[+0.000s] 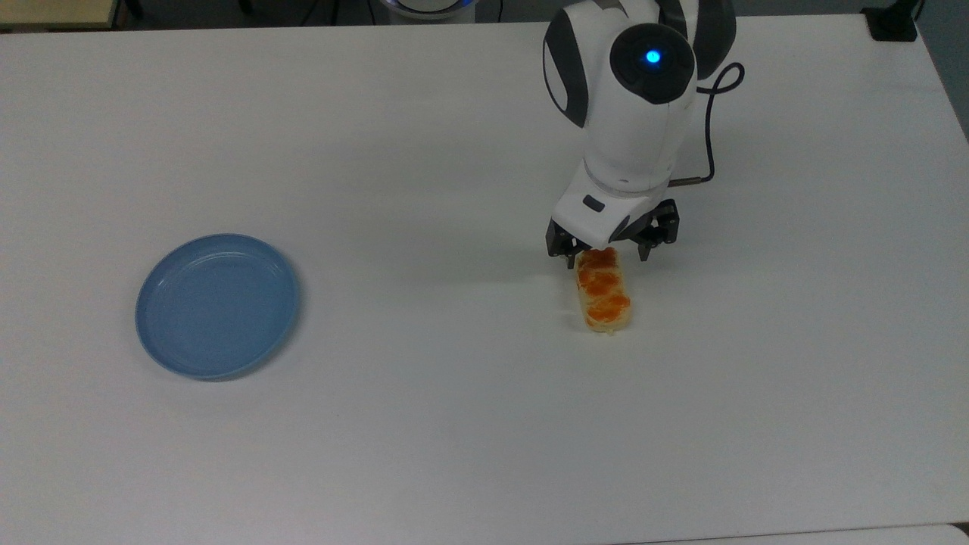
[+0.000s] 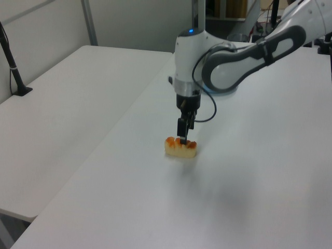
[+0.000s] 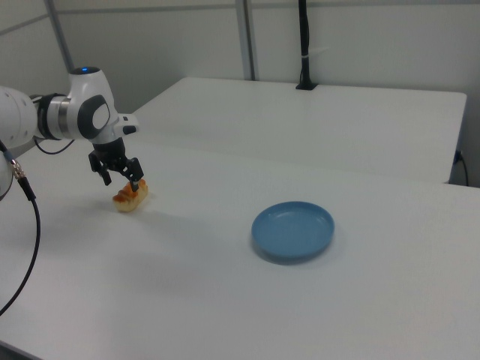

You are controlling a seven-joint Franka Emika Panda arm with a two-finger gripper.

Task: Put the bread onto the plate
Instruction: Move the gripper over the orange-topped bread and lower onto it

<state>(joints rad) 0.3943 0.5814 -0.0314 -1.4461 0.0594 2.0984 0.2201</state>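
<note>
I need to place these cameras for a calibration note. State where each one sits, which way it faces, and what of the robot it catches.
Top view: overhead, looking down on the white table; shows the arm's wrist and open pincer over one end of the bread, with the plate toward the top view's left.
Left view: raised beyond the bread's end of the table, looking along it; shows forearm, pincer, bread.
Right view: raised at the robot's side near the plate, looking across the table; pincer over bread.
All three views share arm and bread.
</note>
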